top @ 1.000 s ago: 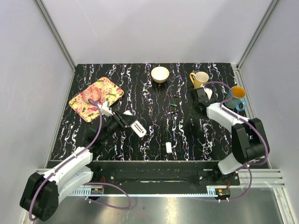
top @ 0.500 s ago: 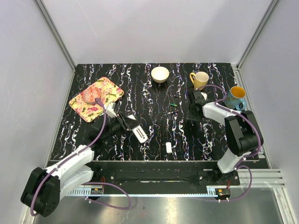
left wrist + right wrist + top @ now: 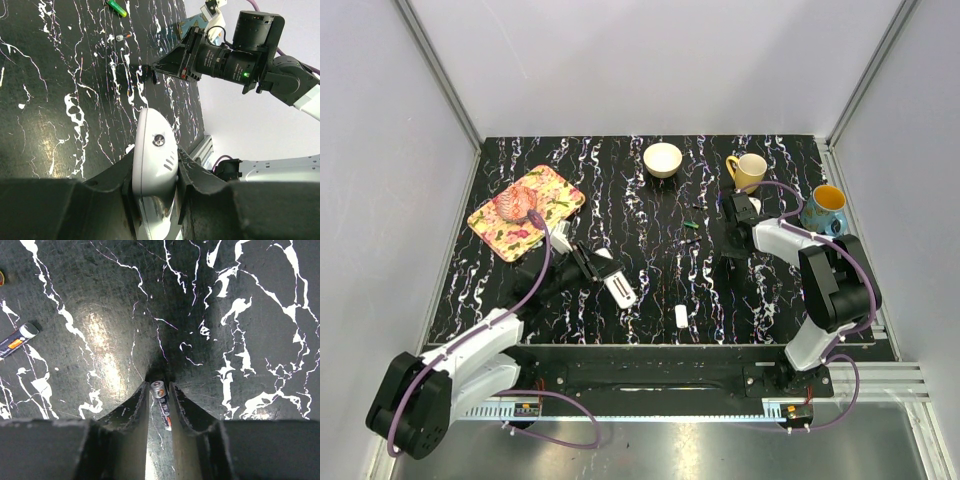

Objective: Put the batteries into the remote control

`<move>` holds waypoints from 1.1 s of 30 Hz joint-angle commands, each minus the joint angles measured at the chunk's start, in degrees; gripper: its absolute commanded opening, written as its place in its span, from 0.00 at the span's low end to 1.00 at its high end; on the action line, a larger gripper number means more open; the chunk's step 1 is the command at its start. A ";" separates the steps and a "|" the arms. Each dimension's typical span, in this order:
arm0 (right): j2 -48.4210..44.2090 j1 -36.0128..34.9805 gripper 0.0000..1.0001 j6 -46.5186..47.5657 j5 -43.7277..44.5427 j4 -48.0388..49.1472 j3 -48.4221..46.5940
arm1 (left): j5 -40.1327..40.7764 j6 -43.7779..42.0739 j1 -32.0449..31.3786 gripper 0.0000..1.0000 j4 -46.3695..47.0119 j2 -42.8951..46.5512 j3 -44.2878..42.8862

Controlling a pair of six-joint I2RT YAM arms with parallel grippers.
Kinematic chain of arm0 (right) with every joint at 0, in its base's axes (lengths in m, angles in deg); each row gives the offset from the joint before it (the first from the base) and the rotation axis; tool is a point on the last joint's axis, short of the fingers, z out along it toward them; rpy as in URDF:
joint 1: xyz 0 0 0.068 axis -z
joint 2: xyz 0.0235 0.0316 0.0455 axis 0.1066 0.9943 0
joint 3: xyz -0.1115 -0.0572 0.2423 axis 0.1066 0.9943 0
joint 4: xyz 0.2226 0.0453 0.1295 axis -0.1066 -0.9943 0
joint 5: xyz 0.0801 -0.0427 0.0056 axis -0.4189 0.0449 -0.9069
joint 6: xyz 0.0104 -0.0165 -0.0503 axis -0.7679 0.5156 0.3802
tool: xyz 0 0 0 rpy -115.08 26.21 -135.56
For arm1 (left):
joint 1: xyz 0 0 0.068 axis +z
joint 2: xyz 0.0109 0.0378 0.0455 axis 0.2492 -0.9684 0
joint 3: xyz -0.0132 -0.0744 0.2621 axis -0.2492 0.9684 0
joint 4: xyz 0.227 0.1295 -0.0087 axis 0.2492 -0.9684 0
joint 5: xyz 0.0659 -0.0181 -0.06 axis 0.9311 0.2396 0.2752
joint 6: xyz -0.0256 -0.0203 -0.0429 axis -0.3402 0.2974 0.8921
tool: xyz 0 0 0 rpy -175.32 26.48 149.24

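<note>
1. Since a second ago the right gripper (image 3: 159, 386) has shifted slightly left, still just in front of the yellow mug (image 3: 748, 169), with its tips down at the black marbled table (image 3: 650, 250). The left gripper (image 3: 155, 167) has drawn the remote control (image 3: 620, 291) slightly toward the near edge.
2. Left jaws are clamped on the remote's long sides. Its free end sticks out past the fingers, and the side with a screw faces the wrist camera.
3. Right jaws are almost together with one battery (image 3: 161, 407) lying lengthwise between them, silver end forward. It seems pinched, but contact is hard to confirm.
4. A second battery (image 3: 17, 340) lies loose on the table, well left of the right fingers in the wrist view.
5. A green battery (image 3: 116, 7) lies on the table between the arms, beyond the remote.
6. A small white lozenge-shaped piece (image 3: 681, 316) lies near the near edge, right of the remote and apart from it.
7. A cream bowl (image 3: 663, 159) and blue mug (image 3: 825, 208) sit toward the back, and a floral tray (image 3: 525, 212) sits at the left.
</note>
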 commanded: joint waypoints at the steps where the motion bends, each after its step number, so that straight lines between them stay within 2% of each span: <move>1: 2.13 -0.07 0.25 0.14 -0.15 1.56 -0.74 | -1.56 -0.77 0.05 0.00 3.06 -0.43 -2.10; 2: 2.22 -0.07 0.23 -0.03 -0.15 1.56 -0.74 | -1.65 -0.77 0.13 0.00 3.06 -0.51 -2.10; 7: 2.22 -0.07 0.00 -0.91 -0.67 1.04 -0.74 | -1.73 -0.77 0.14 0.00 3.23 -0.86 -2.10; 13: -3.57 -0.24 0.00 -2.76 -5.49 1.65 1.18 | -1.73 1.15 0.14 0.00 5.95 -2.18 -1.13; 16: -12.52 -1.99 0.00 -3.11 -9.18 4.45 5.05 | -2.17 2.56 0.14 0.00 10.42 -3.85 -0.60; 20: -28.23 -10.51 0.00 -2.23 -7.71 6.57 8.75 | -2.35 3.97 0.14 0.00 14.38 -6.75 -1.04; 22: -31.43 -14.47 0.00 -1.97 -8.49 5.53 8.05 | -3.05 5.28 0.14 0.00 15.62 -8.94 -2.01; 25: -35.48 -17.46 0.00 -1.88 -10.33 4.55 5.94 | -4.80 8.35 0.14 0.00 25.96 -12.19 -1.22; 26: -37.05 -18.08 0.00 -1.79 -10.52 4.64 5.15 | -5.59 9.32 0.14 0.00 33.13 -13.07 -0.96; 27: -37.77 -19.74 0.00 -1.71 -10.69 4.81 4.80 | -6.04 10.29 0.05 0.00 36.34 -14.21 -0.78; 28: -38.38 -20.45 0.00 -1.44 -11.22 5.25 4.45 | -7.26 12.04 0.13 0.00 42.81 -17.10 -0.95; 30: -39.09 -22.12 0.00 -1.00 -11.22 5.61 3.13 | -9.02 14.42 0.13 0.00 48.91 -20.80 -1.91; 31: -39.00 -23.69 0.00 -0.83 -11.22 5.78 2.60 | -10.51 17.65 0.05 0.00 55.98 -25.17 -2.27; 33: -37.69 -25.28 0.00 -0.21 -11.22 5.78 0.76 | -11.05 21.53 -0.04 0.00 63.23 -32.11 -2.97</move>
